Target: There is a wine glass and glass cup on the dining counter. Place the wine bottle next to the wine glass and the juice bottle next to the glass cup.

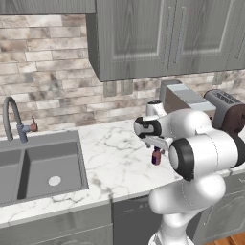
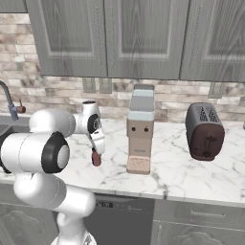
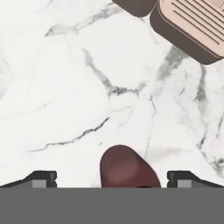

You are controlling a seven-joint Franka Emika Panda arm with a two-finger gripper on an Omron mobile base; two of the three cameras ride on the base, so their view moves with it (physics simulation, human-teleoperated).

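**Ana:** Marble counter point(image 1: 115, 158), white with grey veins, backed by a brick wall. Where is the juice bottle?

**Ben:** The juice bottle point(image 1: 156, 156) stands upright on that counter, small and dark red, partly hidden by the arm. From the right base view the juice bottle point(image 2: 96, 158) sits just left of the coffee machine point(image 2: 140, 134), close to the counter's front half.

**Ana:** And the tool?

**Ben:** The tool point(image 1: 157, 152) points straight down over the bottle. In the hand view the tool point(image 3: 111, 178) has its jaws spread wide, one dark fingertip point(image 3: 41, 178) at each side, and the bottle point(image 3: 127, 168) sits between them, its rounded top showing from above. There is bare marble between the bottle and each fingertip, so nothing is gripped.

**Ana:** Is the tool touching the bottle at all?

**Ben:** From the base views the wrist sits right over the bottle's top, and I cannot tell whether it touches. The fingertips do not.

**Ana:** What else is on the counter?

**Ben:** A dark brown toaster point(image 2: 205, 131) stands well to the right of the coffee machine. In the left base view the toaster point(image 1: 228, 112) is behind the arm's elbow. A steel sink point(image 1: 43, 167) is set into the counter at the left, with a curved tap point(image 1: 12, 117) behind it. Grey cabinets point(image 2: 143, 38) hang above.

**Ana:** Anything in the hand view's corner?

**Ben:** The coffee machine's beige ribbed base point(image 3: 192, 26) shows at the top right.
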